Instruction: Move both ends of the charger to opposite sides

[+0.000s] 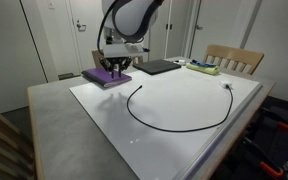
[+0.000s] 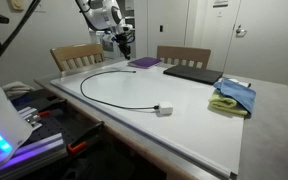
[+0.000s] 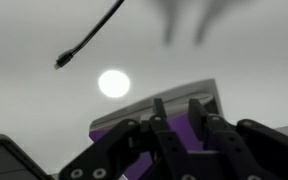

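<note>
The charger (image 1: 174, 128) is a thin black cable lying in a wide arc on the white table top (image 1: 184, 105); it also shows in an exterior view (image 2: 94, 95). One end (image 1: 229, 87) lies near the table's side edge and shows with a small pale plug (image 2: 162, 110). The other end (image 1: 141, 87) lies near a purple book (image 1: 104, 76), and the wrist view shows this tip (image 3: 62, 62). My gripper (image 1: 118, 68) hangs above the table top beside the purple book (image 3: 109, 135), away from the cable. Its fingers (image 3: 176, 102) are nearly together and hold nothing.
A flat dark laptop (image 1: 159, 67) lies behind the cable, and a green and blue cloth (image 2: 234, 97) beside it. Wooden chairs (image 1: 234, 58) (image 2: 79, 55) stand at the table's far edges. Clutter lies on the floor below the table edge (image 2: 44, 115).
</note>
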Robot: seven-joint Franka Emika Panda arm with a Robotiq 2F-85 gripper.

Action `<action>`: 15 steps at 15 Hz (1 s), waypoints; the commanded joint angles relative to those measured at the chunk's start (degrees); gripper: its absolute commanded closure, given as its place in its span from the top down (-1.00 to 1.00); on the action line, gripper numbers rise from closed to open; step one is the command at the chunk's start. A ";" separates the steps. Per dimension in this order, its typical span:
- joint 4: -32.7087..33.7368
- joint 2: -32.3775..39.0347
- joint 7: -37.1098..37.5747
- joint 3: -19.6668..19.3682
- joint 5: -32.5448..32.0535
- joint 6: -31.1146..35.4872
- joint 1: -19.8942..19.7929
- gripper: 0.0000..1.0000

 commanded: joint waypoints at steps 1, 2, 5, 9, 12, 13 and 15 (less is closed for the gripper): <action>0.17 -1.01 3.06 -5.54 0.94 -5.63 2.75 0.25; 0.00 -1.21 5.11 -6.77 0.77 -7.59 3.14 0.41; -0.53 -2.03 10.50 -7.15 2.53 -14.84 2.29 0.81; 0.00 -1.24 17.30 -5.21 6.20 -20.24 0.62 1.00; -1.26 -0.96 23.12 -4.33 10.00 -17.08 -0.52 1.00; -1.82 -1.05 25.29 -4.54 10.65 -15.79 -0.57 1.00; -2.70 -1.26 28.15 -4.75 11.23 -13.67 -0.87 1.00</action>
